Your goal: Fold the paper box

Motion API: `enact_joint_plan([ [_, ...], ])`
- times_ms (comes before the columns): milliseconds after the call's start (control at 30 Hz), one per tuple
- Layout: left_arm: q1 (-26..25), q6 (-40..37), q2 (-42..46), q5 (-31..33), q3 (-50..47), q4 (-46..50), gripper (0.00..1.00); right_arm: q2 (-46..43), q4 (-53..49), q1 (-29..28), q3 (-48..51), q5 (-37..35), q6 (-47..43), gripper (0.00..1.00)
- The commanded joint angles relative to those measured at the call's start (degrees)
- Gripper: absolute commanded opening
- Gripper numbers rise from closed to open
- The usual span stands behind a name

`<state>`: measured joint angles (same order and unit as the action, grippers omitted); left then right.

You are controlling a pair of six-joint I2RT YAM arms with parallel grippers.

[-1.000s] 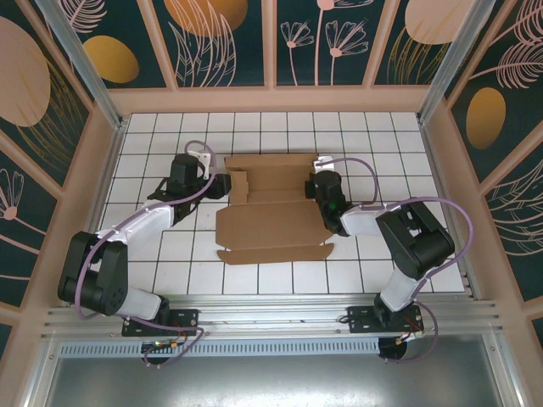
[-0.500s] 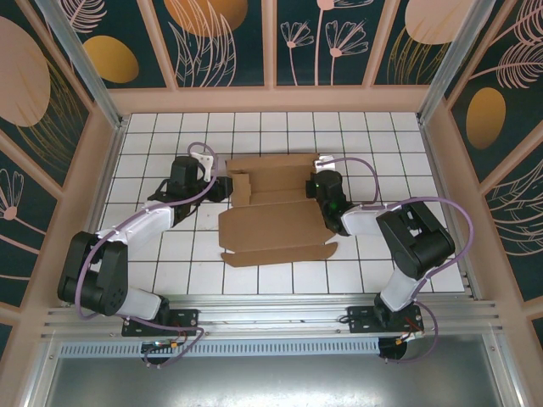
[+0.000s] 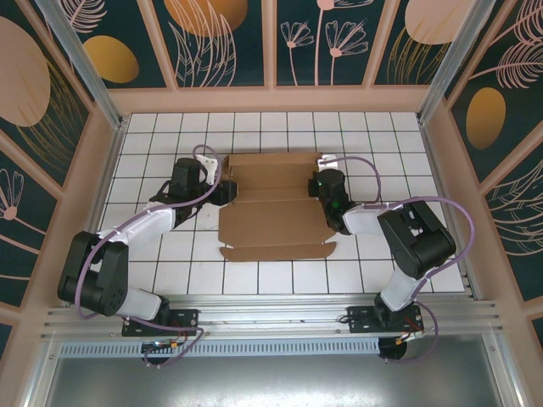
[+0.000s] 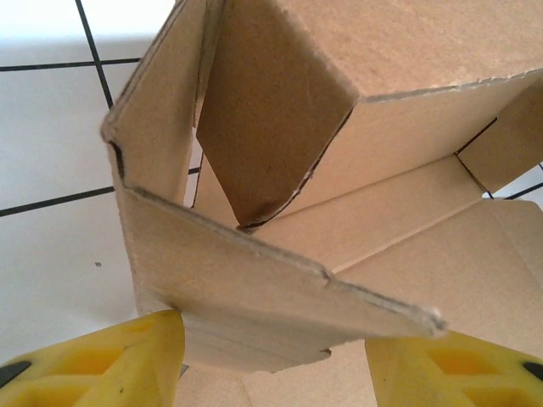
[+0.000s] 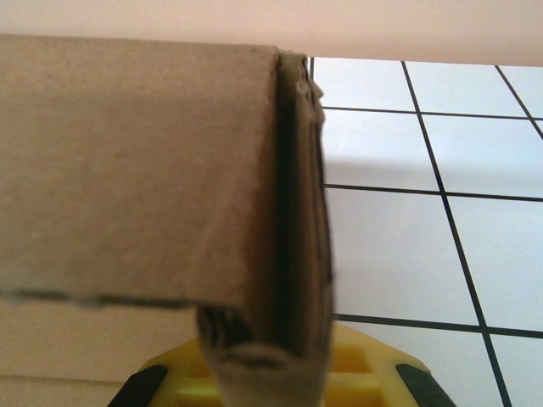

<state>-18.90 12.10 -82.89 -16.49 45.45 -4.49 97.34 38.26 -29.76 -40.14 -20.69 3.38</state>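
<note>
1. The paper box [image 3: 276,208] is lying mid-frame in the top view, partly raised. Its two end walls should be rising together, staying square to the base.
2. The right gripper [image 3: 321,182] is pinching the right-hand wall tightly. The left gripper [image 3: 219,188], half-spread, is around layered cardboard at the left end.
3. In both wrist views cardboard is covering the tabs, slots and fingertips, making it hard to judge whether anything is seating.

White tiled table [image 3: 280,127], dark floral walls [image 3: 229,42].
</note>
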Motion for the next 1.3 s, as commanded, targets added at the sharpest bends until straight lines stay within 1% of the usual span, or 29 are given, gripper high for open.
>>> enact_joint_plan([
  [0, -0.2, -1.9, -0.6, 1.8, 0.3, -0.8, 0.58, -0.7, -2.1, 0.2, -0.8, 1.3, 0.9, 0.00],
  [67, -0.2, -1.6, -0.9, 2.3, 1.4, -0.5, 0.57, -0.6, -2.0, 0.2, -0.7, 1.2, 0.8, 0.00],
  [167, -0.2, -0.2, 1.7, 2.1, -0.2, -2.1, 0.57, -0.7, -2.1, 0.3, -0.5, 1.2, 0.7, 0.00],
  [233, -0.2, 0.7, 4.8, 2.1, -1.8, -2.3, 0.60, -0.7, -2.3, 0.3, -0.6, 1.3, 0.8, 0.00],
  [333, -0.2, 2.1, 10.0, 3.1, -3.4, -0.1, 0.61, -0.7, -2.1, 0.3, -0.5, 1.4, 0.9, 0.00],
  [500, -0.2, 2.0, 19.9, 7.5, -6.4, 1.3, 0.60, -0.2, -1.8, 0.4, -0.8, 2.1, 1.5, 0.00],
  [533, -0.1, 2.0, 20.9, 8.5, -6.5, 1.7, 0.59, -0.2, -1.8, 0.4, -0.8, 2.1, 1.5, 0.00],
  [600, 0.1, 2.8, 21.6, 11.1, -6.5, 2.4, 0.52, -0.2, -1.7, 0.4, -0.8, 2.2, 1.7, 0.00],
  [667, 0.8, 3.6, 20.0, 13.1, -6.2, 3.4, 0.43, -0.2, -1.5, 0.4, -0.8, 2.4, 1.7, 0.00],
  [767, 1.9, 3.9, 15.4, 11.3, -5.2, 4.1, 0.39, -0.5, -1.5, 0.4, -0.6, 2.4, 1.8, 0.00],
  [800, 1.9, 3.2, 13.2, 9.9, -4.4, 4.4, 0.39, -0.6, -1.4, 0.4, -0.5, 2.4, 1.8, 0.00],
  [900, 1.9, 1.8, 8.0, 8.3, -2.5, 5.3, 0.39, -1.0, -1.4, 0.5, -0.2, 2.6, 1.9, 0.00],
  [1033, 1.9, 0.4, 4.4, 6.3, -1.8, 3.3, 0.44, -1.1, -1.4, 0.6, -0.1, 2.6, 1.9, 0.00],
  [1167, 1.8, -0.6, 1.6, 2.7, 0.4, 2.1, 0.48, -0.8, -1.4, 0.6, -0.2, 2.8, 1.9, 0.00],
  [1267, 1.7, -1.4, 0.2, 2.6, 1.5, 1.5, 0.48, -0.6, -1.5, 0.7, -0.6, 3.0, 1.9, 0.00],
])
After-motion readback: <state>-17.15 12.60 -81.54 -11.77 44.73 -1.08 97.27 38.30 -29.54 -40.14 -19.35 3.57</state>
